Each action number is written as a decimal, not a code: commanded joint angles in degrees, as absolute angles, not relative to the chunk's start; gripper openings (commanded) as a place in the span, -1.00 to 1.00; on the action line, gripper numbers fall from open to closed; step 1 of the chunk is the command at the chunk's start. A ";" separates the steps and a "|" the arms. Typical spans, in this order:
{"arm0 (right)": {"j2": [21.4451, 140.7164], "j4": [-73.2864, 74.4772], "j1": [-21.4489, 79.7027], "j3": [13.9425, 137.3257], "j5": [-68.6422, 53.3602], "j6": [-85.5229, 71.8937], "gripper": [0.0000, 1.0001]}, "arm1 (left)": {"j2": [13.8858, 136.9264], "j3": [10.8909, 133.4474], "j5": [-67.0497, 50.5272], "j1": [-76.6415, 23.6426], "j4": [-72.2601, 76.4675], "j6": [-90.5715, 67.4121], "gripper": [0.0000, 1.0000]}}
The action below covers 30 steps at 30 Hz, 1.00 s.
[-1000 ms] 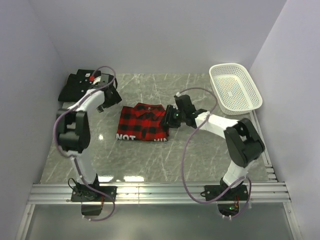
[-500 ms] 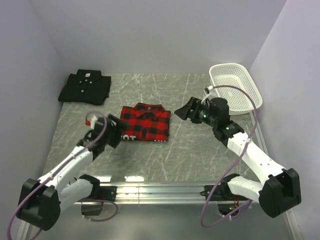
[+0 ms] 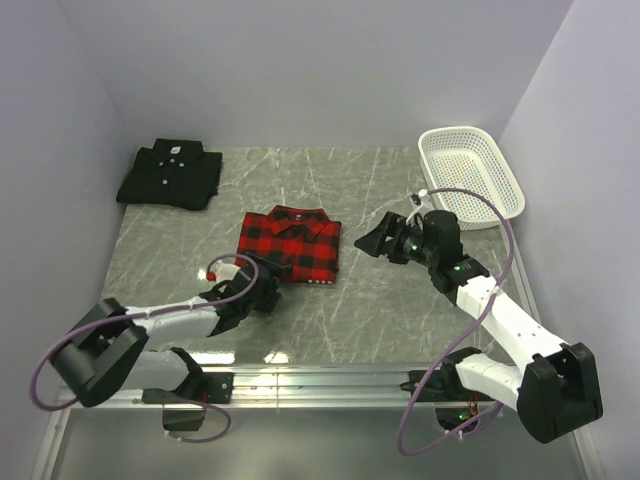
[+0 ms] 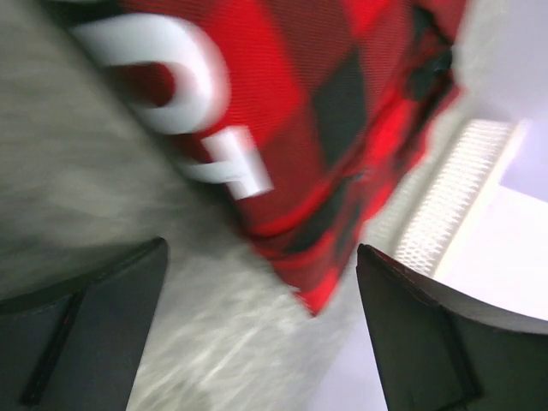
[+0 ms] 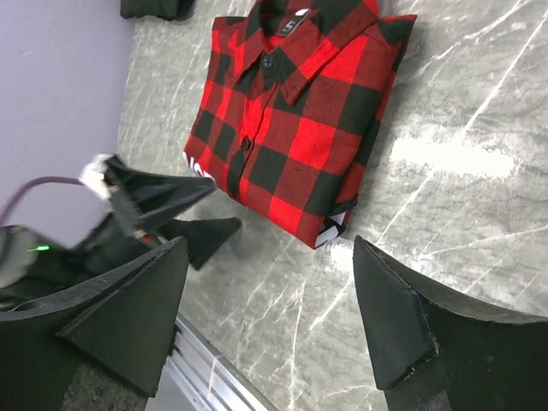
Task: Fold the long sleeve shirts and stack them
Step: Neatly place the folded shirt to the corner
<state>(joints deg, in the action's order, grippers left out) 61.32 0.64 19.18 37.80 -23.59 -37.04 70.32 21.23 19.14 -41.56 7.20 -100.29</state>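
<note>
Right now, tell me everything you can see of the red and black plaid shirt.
The plaid shirt is woven-looking cloth in red-and-black checks, folded into a neat rectangle, front up, collar at the far side, dark buttons down the placket, white block letters along the near edge. It lies flat on the grey marbled table. The open left tool sits at its near-left corner; whether it touches cannot be told. The right tool is clear of it, to its right.

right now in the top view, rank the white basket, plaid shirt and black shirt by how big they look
1. white basket and plaid shirt: about alike, too close to rank.
2. black shirt: looks slightly smaller, but it lies farther back, so this is unsure.
</note>
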 commanded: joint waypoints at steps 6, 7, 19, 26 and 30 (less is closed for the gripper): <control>59.94 -4.13 17.40 36.56 -27.95 -37.79 0.65 | 82.86 22.06 22.50 -42.63 23.55 -109.07 0.95; 60.12 -4.39 17.32 36.48 -28.12 -37.88 0.65 | 83.75 22.41 22.67 -42.80 23.99 -109.16 0.94; 60.12 -3.43 15.47 35.95 -29.36 -35.77 0.61 | 93.86 26.28 21.71 -35.96 28.29 -105.12 0.13; 60.03 -2.37 14.06 35.86 -30.06 -34.02 0.61 | 98.17 29.35 16.36 -26.57 31.11 -94.77 -0.09; 60.99 -2.29 13.62 36.30 -30.41 -33.57 0.60 | 98.00 31.72 11.08 -21.02 29.71 -87.03 0.00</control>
<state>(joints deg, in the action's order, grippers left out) 61.10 -1.69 14.26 36.01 -29.34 -35.05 97.14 30.39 13.89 -24.67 32.75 -96.07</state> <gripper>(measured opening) 0.804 0.487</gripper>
